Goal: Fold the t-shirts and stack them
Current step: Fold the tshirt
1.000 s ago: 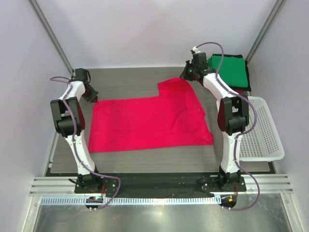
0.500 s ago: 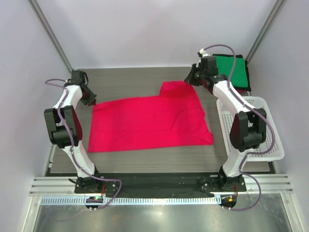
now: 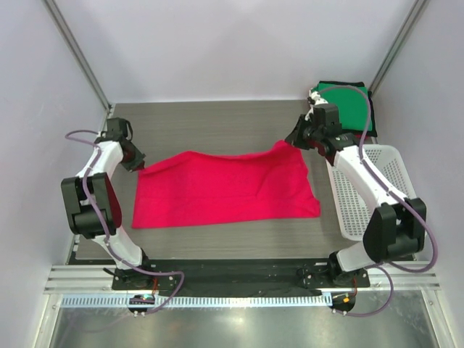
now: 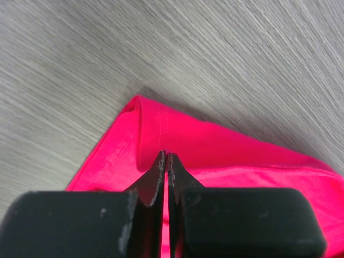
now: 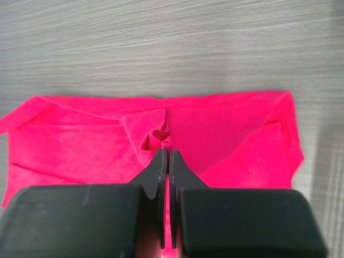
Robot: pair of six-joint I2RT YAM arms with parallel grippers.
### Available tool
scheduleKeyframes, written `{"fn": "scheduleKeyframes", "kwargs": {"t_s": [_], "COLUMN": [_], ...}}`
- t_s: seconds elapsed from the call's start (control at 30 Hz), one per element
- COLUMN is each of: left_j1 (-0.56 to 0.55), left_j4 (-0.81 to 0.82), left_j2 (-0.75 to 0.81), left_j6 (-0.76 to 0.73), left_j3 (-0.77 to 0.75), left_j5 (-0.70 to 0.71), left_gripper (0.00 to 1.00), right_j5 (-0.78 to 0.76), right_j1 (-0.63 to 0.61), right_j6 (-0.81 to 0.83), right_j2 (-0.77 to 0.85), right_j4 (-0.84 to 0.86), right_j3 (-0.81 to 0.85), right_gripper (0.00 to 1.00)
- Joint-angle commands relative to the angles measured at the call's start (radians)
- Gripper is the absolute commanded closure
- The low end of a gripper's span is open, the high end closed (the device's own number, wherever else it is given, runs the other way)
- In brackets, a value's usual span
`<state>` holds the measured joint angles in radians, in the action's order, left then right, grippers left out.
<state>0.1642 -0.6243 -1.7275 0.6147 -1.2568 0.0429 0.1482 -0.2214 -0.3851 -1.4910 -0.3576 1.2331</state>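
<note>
**A:** Where was the red-pink t-shirt (image 3: pixel 225 192) found, and what had changed on it?

**B:** It was spread across the middle of the table (image 3: pixel 217 119). Its near half was laid flat and its far edge was raised off the wood. One second earlier, a square flap had been seen jutting toward the far side on the right. That flap was no longer laid out, because the whole far edge had been drawn nearer into one uneven line.

**A:** How was the cloth held?

**B:** The far-left corner was pinched by the left gripper (image 3: pixel 139 161), and the far-right corner was pinched by the right gripper (image 3: pixel 297 139). In both wrist views the jaws were seen clenched, with red fabric bunched at the tips.

**A:** Had the arms been moved as well?

**B:** Yes. Both grippers had been brought toward the near side, and the right elbow had been swung out over the basket (image 3: pixel 384 167).

**A:** What was meant by that for the task?

**B:** A lengthwise fold was judged to be under way, with the far edge being carried over the near half. It had not yet been laid down.

**A:** What else was noted?

**B:** A folded green t-shirt (image 3: pixel 346 107) was seen in the far right corner, well apart from the red one. The white basket lay just beside the red shirt's right edge.
</note>
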Motion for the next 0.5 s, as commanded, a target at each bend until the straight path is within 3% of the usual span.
{"fn": "scheduleKeyframes", "kwargs": {"t_s": [0.0, 0.47], "left_j1": [0.004, 0.021], "left_j4": [0.043, 0.064], "left_j2": [0.065, 0.103], "left_j6": [-0.02, -0.053], "left_j3": [0.017, 0.065], "left_j5": [0.006, 0.077], "left_gripper": [1.0, 1.0], "right_j5": [-0.012, -0.144], "right_j1": [-0.006, -0.007], "right_j6": [-0.003, -0.122], "right_j2": [0.122, 0.417], "right_j4": [-0.009, -0.02], "right_j3": [-0.043, -0.351], "right_gripper": [0.99, 0.99]}}
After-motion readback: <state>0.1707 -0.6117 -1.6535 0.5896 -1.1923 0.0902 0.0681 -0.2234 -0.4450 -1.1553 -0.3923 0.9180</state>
